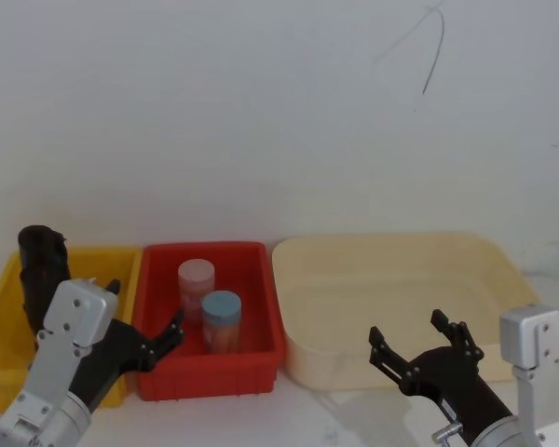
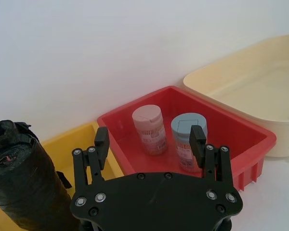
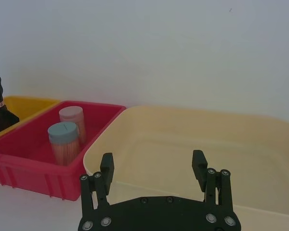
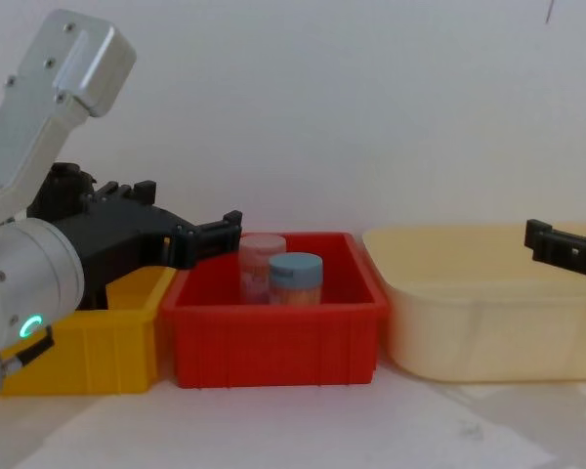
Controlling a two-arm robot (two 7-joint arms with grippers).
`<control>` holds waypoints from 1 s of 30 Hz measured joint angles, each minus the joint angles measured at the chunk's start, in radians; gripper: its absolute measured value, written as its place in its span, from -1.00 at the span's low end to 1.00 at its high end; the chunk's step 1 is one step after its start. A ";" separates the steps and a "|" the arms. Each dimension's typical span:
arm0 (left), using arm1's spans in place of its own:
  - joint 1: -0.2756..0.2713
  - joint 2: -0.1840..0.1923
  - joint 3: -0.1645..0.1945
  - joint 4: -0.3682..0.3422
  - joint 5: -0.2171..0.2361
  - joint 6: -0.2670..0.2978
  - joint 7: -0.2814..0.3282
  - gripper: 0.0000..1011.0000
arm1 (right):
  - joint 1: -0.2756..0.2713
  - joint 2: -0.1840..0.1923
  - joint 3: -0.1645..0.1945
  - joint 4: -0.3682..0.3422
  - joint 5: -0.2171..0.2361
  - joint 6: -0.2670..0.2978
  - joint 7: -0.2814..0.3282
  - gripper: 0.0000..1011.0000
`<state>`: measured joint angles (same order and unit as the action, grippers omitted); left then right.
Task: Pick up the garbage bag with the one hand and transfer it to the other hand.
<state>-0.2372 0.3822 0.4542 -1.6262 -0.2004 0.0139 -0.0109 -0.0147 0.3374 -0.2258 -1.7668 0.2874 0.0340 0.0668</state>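
The garbage bag (image 1: 39, 272) is a black crinkled roll standing upright at the back left of the yellow bin (image 1: 0, 321). It looms close in the left wrist view (image 2: 24, 183), where a faint red mark shows on it. My left gripper (image 1: 144, 307), on the green-ringed arm, is open and holds nothing. It hovers low over the seam between the yellow and red bins, to the right of the roll and apart from it (image 2: 150, 139). My right gripper (image 1: 408, 328) is open and empty over the front of the cream tub (image 3: 152, 162).
The red bin (image 1: 261, 358) holds two jars, one pink-lidded (image 1: 197, 284) and one blue-lidded (image 1: 221, 318). A large cream tub (image 1: 503, 265) stands to its right. A white wall rises right behind the three containers.
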 joint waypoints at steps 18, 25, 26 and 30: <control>0.000 0.000 0.000 0.000 0.000 0.000 0.000 0.98 | 0.000 0.000 0.000 0.000 0.000 0.000 0.000 0.98; 0.000 0.000 0.000 0.000 0.000 0.000 0.000 0.98 | 0.000 0.000 0.000 0.000 0.000 0.000 0.000 0.98; 0.000 0.000 0.000 0.000 0.000 0.000 0.000 0.98 | 0.000 0.000 0.000 0.000 0.000 0.000 0.000 0.98; 0.000 0.000 0.000 0.000 0.000 0.000 0.000 0.98 | 0.000 0.000 0.000 0.000 0.000 0.000 0.000 0.98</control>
<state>-0.2372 0.3821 0.4542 -1.6262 -0.2004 0.0139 -0.0109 -0.0146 0.3374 -0.2258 -1.7668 0.2874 0.0340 0.0668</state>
